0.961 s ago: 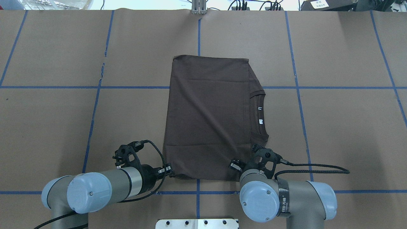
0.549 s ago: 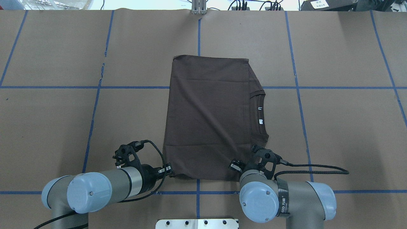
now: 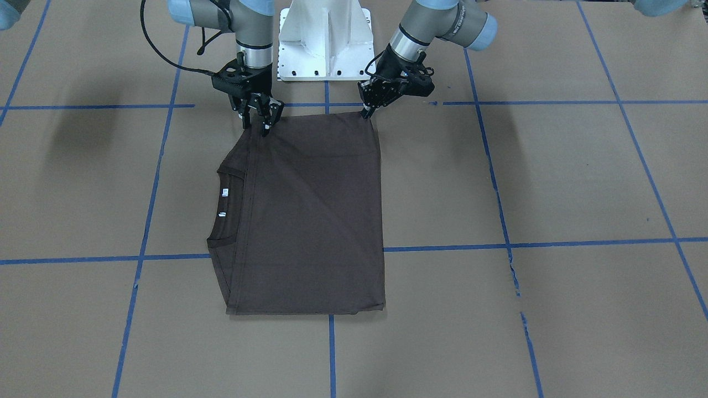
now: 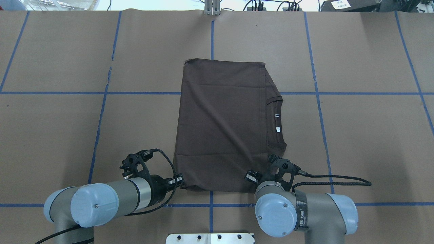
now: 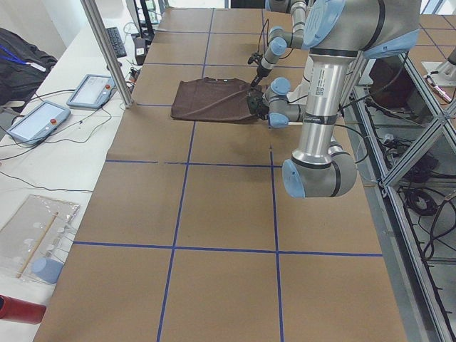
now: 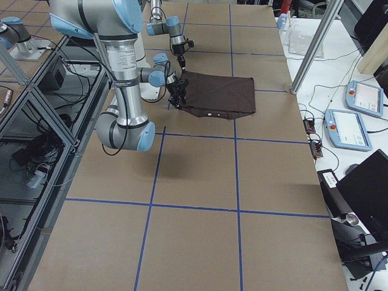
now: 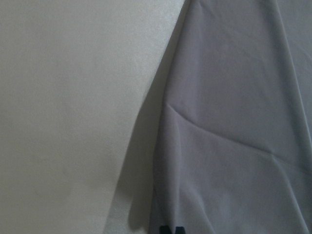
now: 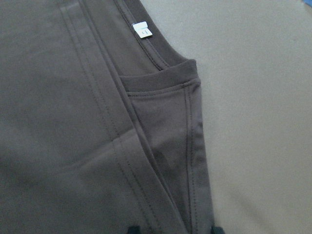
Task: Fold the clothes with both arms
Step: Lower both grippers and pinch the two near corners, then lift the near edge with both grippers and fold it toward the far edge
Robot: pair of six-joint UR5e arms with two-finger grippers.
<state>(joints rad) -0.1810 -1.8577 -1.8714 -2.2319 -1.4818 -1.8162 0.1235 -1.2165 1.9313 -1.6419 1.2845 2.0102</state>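
The T-shirt [image 4: 220,125] lies folded flat on the table [image 4: 356,135], about midway between its left and right edges and a little nearer the far edge than the robot's. Its collar [image 4: 275,117] is on the side toward the table's right edge. The left gripper [image 3: 366,112] is at the shirt's near left corner, and the right gripper [image 3: 257,124] is at its near right corner. Behind them, at the middle of the robot's edge, stands the base [image 3: 325,38].
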